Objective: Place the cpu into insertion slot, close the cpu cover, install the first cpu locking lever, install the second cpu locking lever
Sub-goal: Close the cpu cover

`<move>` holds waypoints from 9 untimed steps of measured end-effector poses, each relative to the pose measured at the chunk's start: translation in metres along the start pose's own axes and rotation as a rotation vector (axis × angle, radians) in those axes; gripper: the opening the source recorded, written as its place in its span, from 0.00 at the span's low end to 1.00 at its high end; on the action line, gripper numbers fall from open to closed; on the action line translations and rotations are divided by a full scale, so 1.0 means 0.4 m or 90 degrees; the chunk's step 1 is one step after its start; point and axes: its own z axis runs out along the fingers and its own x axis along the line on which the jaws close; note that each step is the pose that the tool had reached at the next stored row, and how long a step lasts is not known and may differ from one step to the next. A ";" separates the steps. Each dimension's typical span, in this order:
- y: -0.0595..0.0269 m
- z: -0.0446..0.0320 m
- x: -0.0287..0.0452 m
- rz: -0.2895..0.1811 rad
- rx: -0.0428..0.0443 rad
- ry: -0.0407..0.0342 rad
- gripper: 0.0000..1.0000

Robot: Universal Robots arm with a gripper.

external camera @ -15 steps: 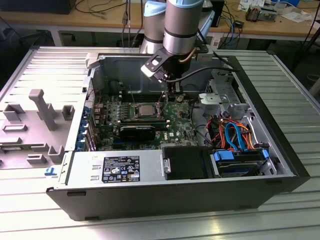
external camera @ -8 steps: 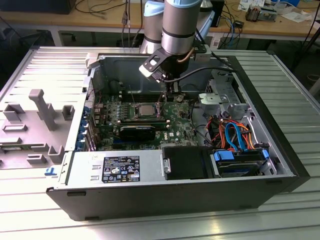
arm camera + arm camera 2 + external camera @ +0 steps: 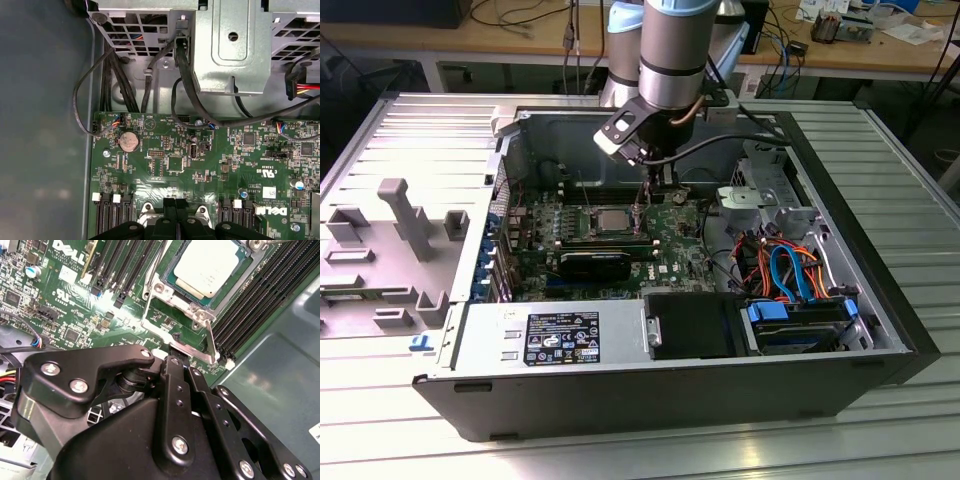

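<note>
The cpu [image 3: 210, 265] lies flat with its silver top up in the insertion slot [image 3: 150, 310] on the green board. It also shows at mid-board in the exterior view [image 3: 615, 217]. The cpu cover [image 3: 175, 297], a silver frame, stands open beside the chip. A thin locking lever rod [image 3: 212, 340] runs along the socket's side by the memory slots. My gripper [image 3: 176, 351] is shut, and its tips are at the socket's near end beside that rod. It hangs just to the exterior view's right of the socket [image 3: 653, 195], and its fingers [image 3: 170, 212] sit side by side in the first wrist view.
Long black memory slots [image 3: 260, 295] flank the socket. A metal drive cage [image 3: 230, 45] with black cables [image 3: 185, 85] stands past the board's edge. The case wall [image 3: 505, 180], the power supply [image 3: 560, 335] and coloured cables [image 3: 790, 265] ring the board.
</note>
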 end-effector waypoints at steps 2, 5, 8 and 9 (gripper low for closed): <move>-0.001 0.000 0.000 0.000 0.0000 0.0000 0.11; -0.002 0.000 0.000 0.000 0.0000 0.0001 0.11; -0.004 0.000 0.000 0.000 0.0000 0.0000 0.11; -0.005 0.000 0.000 0.000 0.0000 0.0000 0.11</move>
